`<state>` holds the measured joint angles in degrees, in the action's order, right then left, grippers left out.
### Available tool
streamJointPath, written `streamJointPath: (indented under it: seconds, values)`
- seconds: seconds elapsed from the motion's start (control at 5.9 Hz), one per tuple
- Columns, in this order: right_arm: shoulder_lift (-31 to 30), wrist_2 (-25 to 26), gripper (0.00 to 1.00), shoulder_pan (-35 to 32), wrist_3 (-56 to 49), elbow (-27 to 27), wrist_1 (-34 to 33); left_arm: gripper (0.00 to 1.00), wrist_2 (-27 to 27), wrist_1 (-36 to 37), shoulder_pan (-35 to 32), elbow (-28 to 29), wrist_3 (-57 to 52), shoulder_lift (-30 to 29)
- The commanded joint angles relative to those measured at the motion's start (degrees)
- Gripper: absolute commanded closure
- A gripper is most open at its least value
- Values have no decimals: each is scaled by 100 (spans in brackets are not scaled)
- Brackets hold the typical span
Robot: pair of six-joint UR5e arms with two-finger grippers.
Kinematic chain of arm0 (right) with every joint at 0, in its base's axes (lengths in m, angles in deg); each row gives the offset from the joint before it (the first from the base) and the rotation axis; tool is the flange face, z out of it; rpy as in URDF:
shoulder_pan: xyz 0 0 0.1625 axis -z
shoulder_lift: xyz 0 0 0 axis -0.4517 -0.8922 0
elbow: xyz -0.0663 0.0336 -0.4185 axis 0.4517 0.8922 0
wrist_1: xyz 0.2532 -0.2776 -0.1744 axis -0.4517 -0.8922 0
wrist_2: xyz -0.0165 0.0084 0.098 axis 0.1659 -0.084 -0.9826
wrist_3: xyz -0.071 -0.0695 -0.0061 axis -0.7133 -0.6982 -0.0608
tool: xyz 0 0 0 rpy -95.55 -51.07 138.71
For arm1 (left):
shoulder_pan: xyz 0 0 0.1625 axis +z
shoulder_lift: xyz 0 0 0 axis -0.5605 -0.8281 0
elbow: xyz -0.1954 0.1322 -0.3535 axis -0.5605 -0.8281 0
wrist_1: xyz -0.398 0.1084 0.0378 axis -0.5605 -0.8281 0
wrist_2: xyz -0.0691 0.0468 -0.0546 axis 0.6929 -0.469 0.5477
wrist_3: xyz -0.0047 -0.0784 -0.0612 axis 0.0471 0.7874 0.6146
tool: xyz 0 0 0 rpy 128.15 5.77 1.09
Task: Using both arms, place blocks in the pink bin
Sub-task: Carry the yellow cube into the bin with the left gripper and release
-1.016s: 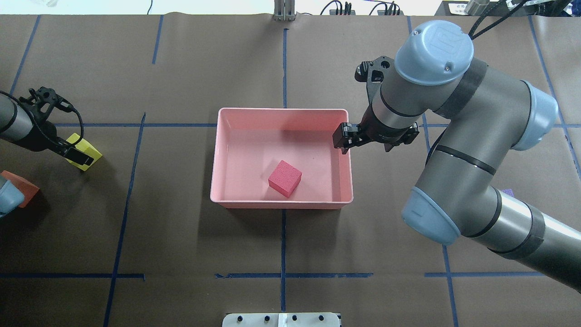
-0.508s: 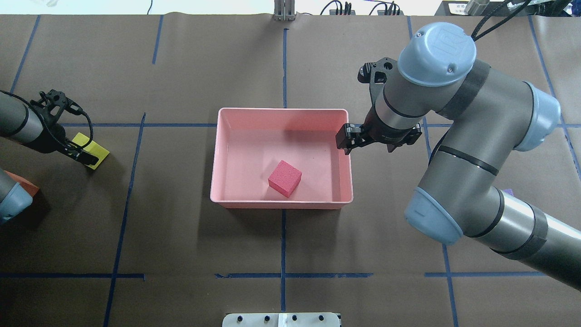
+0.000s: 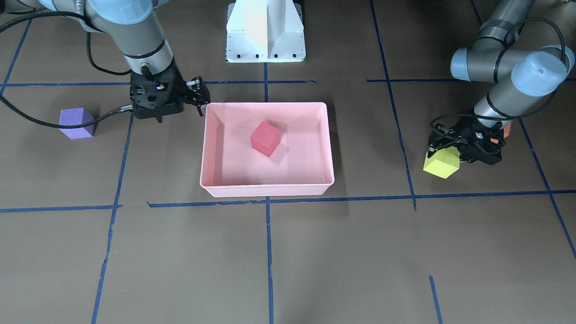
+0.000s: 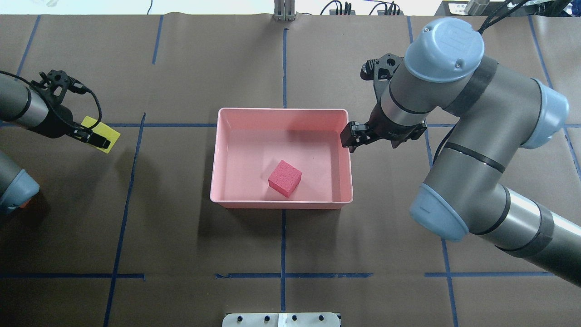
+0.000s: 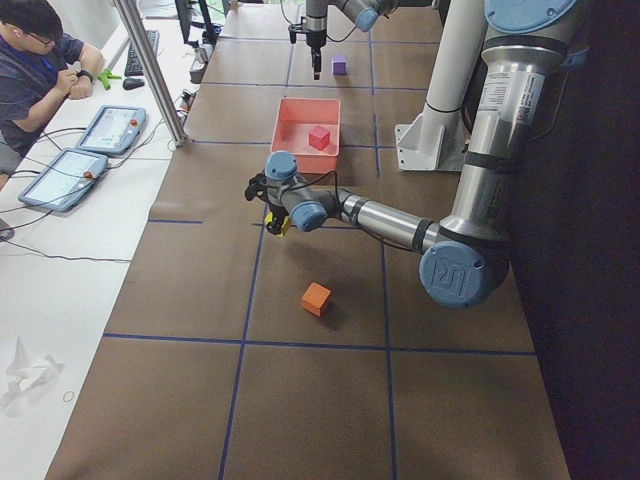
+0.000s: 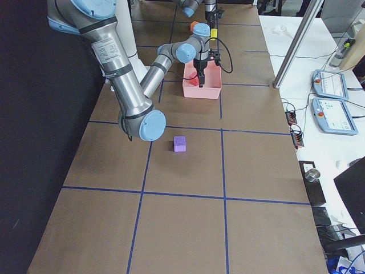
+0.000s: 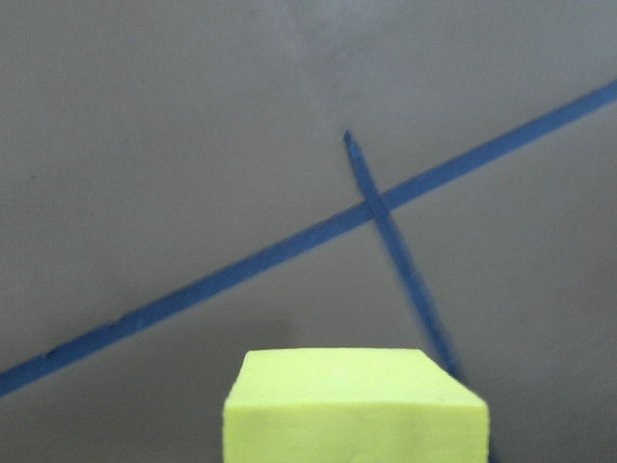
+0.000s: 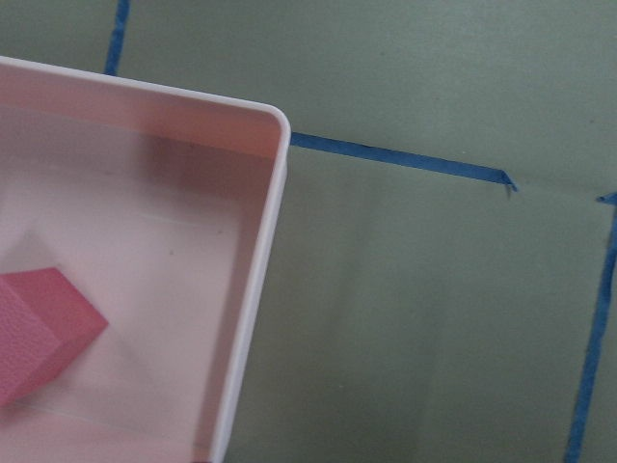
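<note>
The pink bin [image 4: 218,159] sits mid-table with the red block [image 4: 285,178] lying inside it. My left gripper [image 4: 96,140] is shut on the yellow block [image 4: 108,135] and holds it just above the table, well left of the bin; the block fills the bottom of the left wrist view [image 7: 355,410]. My right gripper [image 4: 351,137] is open and empty, over the bin's right rim. The purple block [image 3: 77,122] lies on the table beyond the right arm. The orange block [image 3: 507,130] sits behind the left gripper, mostly hidden.
The white pedestal [image 3: 265,31] stands behind the bin on the robot's side. Blue tape lines [image 4: 283,240] cross the brown table cover. An operator [image 5: 40,60] sits at a side desk with tablets.
My left gripper has carried the yellow block up off the table and a little toward the bin. My right gripper has drifted slightly right, away from the bin's inside.
</note>
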<state>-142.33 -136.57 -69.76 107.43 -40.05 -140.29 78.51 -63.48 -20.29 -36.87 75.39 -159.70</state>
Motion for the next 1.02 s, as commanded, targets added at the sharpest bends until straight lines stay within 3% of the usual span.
streamJointPath:
  seconds: [0.0, 0.17, 0.34, 0.51, 0.68, 0.85]
  values:
    - [-805, -343, 0, -532, -1175, -306, 148, 63, -19, 1831, 77, -930, 879, -911]
    - [-1419, -370, 0, -726, -1556, -535, 480, 62, -132, 2468, 399, -1134, 1493, -1378]
    - [-1886, -362, 0, -772, -1803, -598, 857, 62, -586, 2944, 881, -1154, 1934, -1861]
    - [-2561, -362, 0, -789, -1893, -616, 1635, 59, -1156, 3097, 1556, -1093, 2469, -2162]
    - [-3168, -362, 0, -790, -1911, -590, 2339, 24, -1466, 3099, 1841, -1040, 2649, -2235]
    - [-3609, -327, 0, -781, -1841, -573, 2738, 0, -1487, 3099, 1853, -1048, 2650, -2235]
